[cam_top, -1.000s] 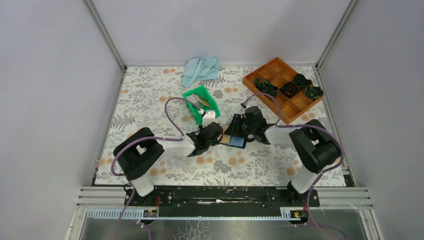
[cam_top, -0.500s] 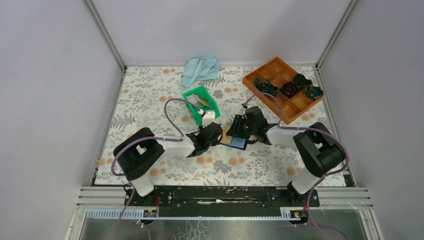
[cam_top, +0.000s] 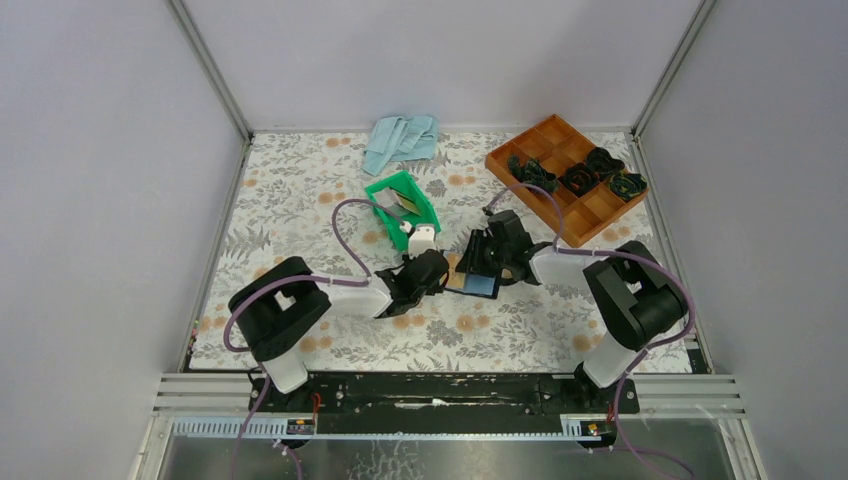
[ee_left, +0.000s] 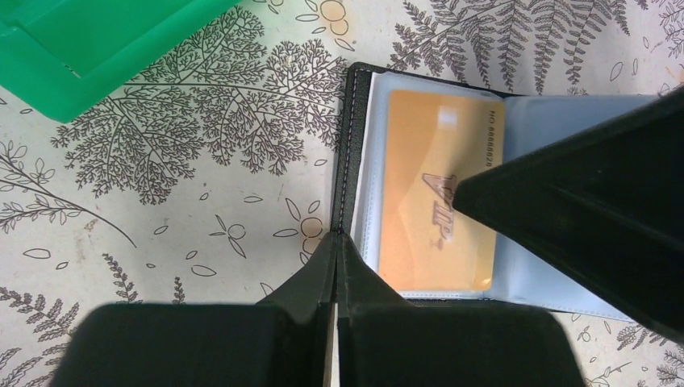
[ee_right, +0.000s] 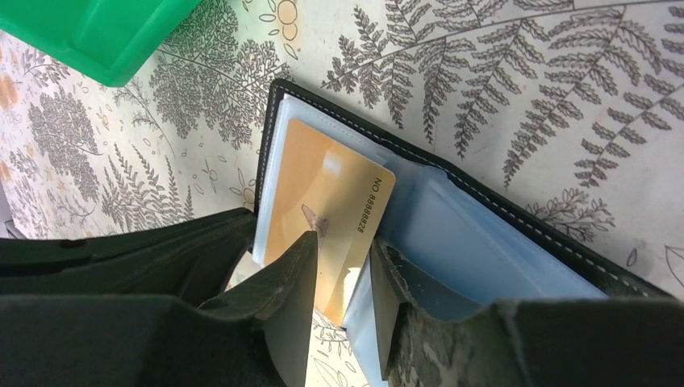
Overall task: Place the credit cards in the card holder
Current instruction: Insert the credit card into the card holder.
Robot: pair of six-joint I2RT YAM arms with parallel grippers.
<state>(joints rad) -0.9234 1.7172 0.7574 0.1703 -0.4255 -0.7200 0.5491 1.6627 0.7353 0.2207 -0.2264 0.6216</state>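
Observation:
The black card holder (cam_top: 478, 285) lies open on the floral table between my two grippers, its clear bluish sleeves (ee_right: 476, 242) facing up. A gold credit card (ee_left: 435, 201) sits partly in the left sleeve, and it also shows in the right wrist view (ee_right: 323, 201). My left gripper (ee_left: 337, 239) is shut on the holder's black left edge (ee_left: 352, 121). My right gripper (ee_right: 345, 242) is slightly open over the card, with one fingertip (ee_left: 464, 189) resting on its face. Another card (cam_top: 400, 203) lies in the green bin.
The green bin (cam_top: 385, 190) stands just behind the left gripper, and its corner shows in both wrist views (ee_left: 97, 48) (ee_right: 89, 32). A brown compartment tray (cam_top: 560, 135) with dark items is at the back right. A blue cloth (cam_top: 400, 140) lies at the back.
The left gripper and the holder have shifted slightly to the right. The right gripper stays over the card with only a small shift.

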